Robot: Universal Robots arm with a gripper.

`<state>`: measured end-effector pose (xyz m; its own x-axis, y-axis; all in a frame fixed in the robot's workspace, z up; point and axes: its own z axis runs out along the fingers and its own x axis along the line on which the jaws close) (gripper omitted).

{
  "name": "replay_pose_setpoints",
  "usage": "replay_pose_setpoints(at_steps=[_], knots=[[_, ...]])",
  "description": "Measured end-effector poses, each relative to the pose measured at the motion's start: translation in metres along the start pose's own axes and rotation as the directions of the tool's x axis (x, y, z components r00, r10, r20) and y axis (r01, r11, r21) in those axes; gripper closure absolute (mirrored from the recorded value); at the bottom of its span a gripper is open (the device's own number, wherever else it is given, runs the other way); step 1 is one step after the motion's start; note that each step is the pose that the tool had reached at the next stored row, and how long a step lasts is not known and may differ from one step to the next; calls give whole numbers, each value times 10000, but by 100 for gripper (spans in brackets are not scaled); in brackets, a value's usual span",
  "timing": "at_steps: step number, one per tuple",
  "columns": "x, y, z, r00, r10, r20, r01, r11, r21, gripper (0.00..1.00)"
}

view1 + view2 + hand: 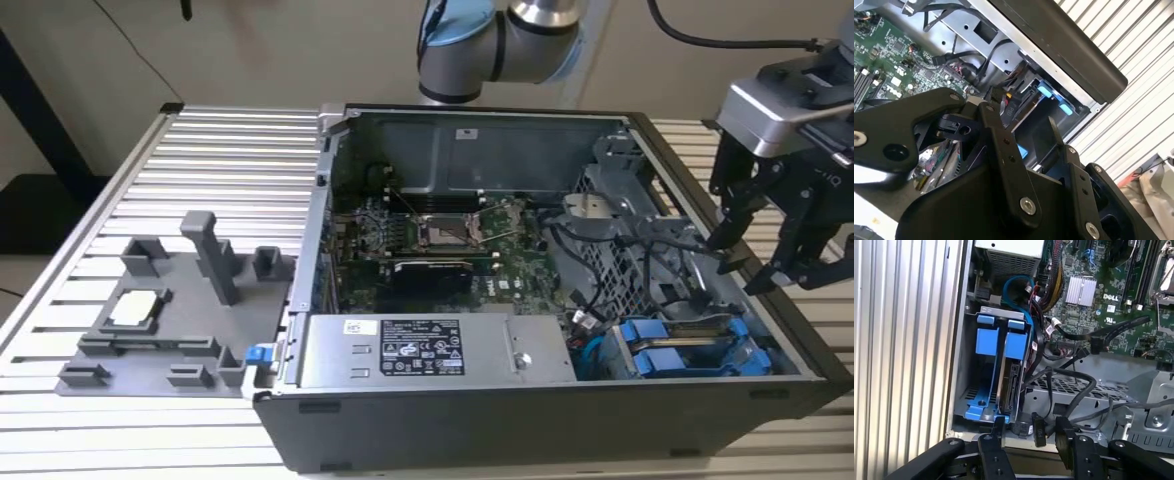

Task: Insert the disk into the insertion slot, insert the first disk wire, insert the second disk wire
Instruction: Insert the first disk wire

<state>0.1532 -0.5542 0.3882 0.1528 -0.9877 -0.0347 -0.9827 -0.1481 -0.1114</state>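
The disk stands on edge in the insertion slot of the grey drive cage, its blue carrier front beside a second blue-fronted carrier. In the exterior view the cage with both blue fronts sits in the case's near corner at that view's right. My gripper hovers open just above the cage's end, over the case's wall. A loose black wire plug hangs between the fingers, apparently ungripped. In the exterior view the gripper hangs above the case's edge on that view's right.
Loose black cables cross the perforated metal bracket beside the cage. The motherboard fills the case's middle and the silver power-supply box lies along its near side. A grey fixture sits on the ribbed table at the exterior view's left.
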Motion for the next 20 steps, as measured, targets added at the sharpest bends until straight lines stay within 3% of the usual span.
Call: replay_pose_setpoints(at_steps=[9,12,15,17,18,20], knots=[[-10,0,0,10000,-1,-3,1,10000,1,49],[-13,-1,1,10000,-1,-2,1,10000,1,62],[-18,-1,1,10000,1,-21,-1,10000,-2,62],[-18,-2,-3,10000,-1,-39,1,10000,-6,65],[-18,-2,-6,10000,-1,-39,1,10000,-6,71],[-19,-3,-9,10000,-1,-39,1,10000,-6,71]])
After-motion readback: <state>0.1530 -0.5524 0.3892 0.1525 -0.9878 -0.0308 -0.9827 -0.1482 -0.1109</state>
